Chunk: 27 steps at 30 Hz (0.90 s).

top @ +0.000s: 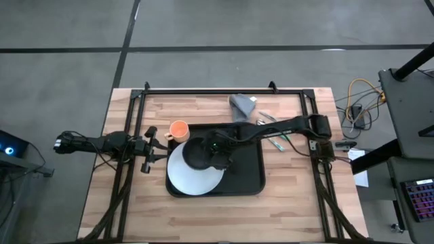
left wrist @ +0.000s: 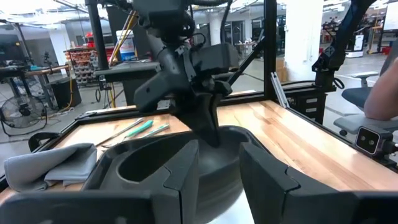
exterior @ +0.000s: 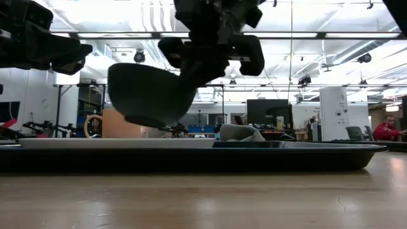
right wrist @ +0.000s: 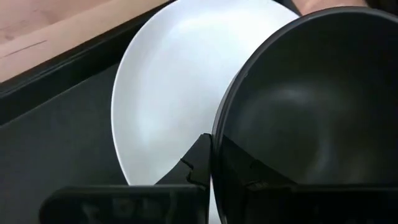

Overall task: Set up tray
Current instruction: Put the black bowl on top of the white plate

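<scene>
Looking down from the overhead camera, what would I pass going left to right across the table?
Left gripper → orange cup → white plate on the black tray → grey cloth → green-handled utensils.

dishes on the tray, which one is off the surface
The black bowl. The right gripper is shut on its rim and holds it tilted in the air above the white plate, which lies flat on the tray.
</scene>
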Tool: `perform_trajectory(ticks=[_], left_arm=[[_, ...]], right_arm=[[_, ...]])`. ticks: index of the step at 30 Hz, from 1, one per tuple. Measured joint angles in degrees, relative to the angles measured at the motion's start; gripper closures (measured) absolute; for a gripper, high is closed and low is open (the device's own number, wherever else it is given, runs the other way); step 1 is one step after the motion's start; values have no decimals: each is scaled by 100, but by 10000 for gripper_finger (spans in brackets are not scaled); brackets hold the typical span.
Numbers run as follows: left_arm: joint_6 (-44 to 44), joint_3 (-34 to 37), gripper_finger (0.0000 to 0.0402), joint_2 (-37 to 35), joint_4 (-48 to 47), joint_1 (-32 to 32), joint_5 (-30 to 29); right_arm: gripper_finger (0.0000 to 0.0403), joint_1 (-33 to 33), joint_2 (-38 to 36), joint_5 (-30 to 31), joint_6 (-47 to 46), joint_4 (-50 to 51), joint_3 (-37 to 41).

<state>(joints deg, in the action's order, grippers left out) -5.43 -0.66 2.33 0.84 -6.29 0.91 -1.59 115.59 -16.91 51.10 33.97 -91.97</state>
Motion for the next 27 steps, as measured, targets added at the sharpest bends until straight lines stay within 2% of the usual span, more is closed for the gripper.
perform_trajectory(ticks=[14,27], left_arm=[[0,1,305,1,0,-1,0],[0,1,305,0,0,-1,0]], right_arm=[[395,-326,975,79,308,918,-1209],[394,-314,1005,101,272,895,-1269]])
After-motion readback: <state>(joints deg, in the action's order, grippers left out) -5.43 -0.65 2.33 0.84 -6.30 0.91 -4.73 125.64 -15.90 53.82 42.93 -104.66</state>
